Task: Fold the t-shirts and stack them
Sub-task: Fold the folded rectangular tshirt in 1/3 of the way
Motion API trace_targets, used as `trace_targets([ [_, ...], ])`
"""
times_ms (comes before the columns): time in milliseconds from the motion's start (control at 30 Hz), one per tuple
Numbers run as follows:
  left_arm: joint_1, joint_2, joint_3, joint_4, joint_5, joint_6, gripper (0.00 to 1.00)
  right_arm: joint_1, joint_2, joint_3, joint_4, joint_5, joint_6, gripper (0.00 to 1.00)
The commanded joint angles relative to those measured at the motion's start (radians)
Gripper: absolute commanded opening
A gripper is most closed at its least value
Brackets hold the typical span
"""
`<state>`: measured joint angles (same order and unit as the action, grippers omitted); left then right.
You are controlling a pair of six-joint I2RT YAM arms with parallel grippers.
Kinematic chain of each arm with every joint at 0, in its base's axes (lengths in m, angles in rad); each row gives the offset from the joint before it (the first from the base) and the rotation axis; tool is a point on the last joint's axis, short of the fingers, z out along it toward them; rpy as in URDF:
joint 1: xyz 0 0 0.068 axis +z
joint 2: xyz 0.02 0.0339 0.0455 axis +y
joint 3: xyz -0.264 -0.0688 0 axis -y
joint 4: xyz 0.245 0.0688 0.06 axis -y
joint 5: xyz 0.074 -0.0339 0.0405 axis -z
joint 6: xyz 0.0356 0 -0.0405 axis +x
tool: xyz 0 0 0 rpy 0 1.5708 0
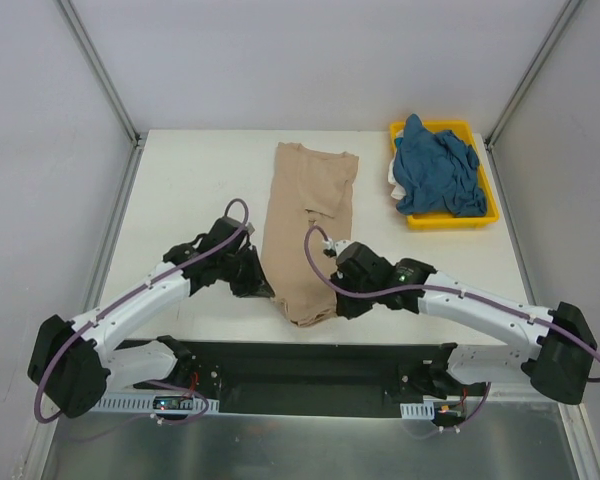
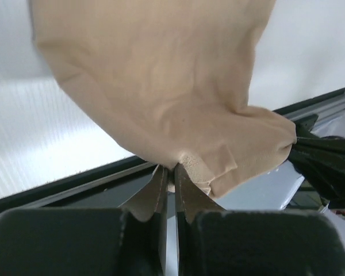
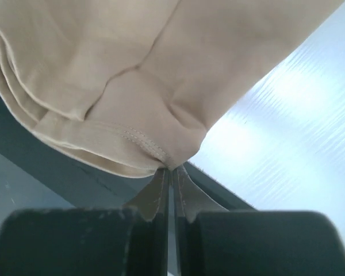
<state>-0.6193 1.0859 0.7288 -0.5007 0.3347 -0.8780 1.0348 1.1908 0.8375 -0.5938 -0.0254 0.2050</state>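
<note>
Location, tan t-shirt (image 1: 305, 225): laid as long narrow strip at centre of table (image 1: 195, 190), run from 12 o'clock toward 6 o'clock; near end bunched at near table edge and held off surface. At 9 o'clock side of that end, left gripper (image 1: 255, 283) is set; jaws clamped on tan fabric edge. At 3 o'clock side, right gripper (image 1: 330, 300) is set; jaws pinched on stitched hem. Location, teal t-shirt (image 1: 437, 172): crumpled in yellow tray (image 1: 450, 219) at 2 o'clock corner, well apart from both grippers.
</note>
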Motion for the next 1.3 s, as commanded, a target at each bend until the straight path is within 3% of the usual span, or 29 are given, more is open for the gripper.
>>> trace_targets([
  [0, 0.026, 0.077, 0.139, -0.009, -0.121, 0.079, 0.0, -0.08, 0.039, 0.124, 0.011, 0.065, -0.078, 0.01],
  [467, 0.187, 0.374, 0.437, -0.007, -0.086, 0.177, 0.0, -0.343, 0.279, 0.379, -0.015, 0.038, -0.199, 0.01],
  [833, 0.25, 0.623, 0.659, -0.006, -0.005, 0.269, 0.0, -0.429, 0.446, 0.525, -0.044, 0.041, -0.231, 0.01],
  [1267, 0.285, 0.799, 0.784, -0.006, -0.003, 0.303, 0.03, -0.504, 0.633, 0.653, -0.037, 0.035, -0.251, 0.01],
])
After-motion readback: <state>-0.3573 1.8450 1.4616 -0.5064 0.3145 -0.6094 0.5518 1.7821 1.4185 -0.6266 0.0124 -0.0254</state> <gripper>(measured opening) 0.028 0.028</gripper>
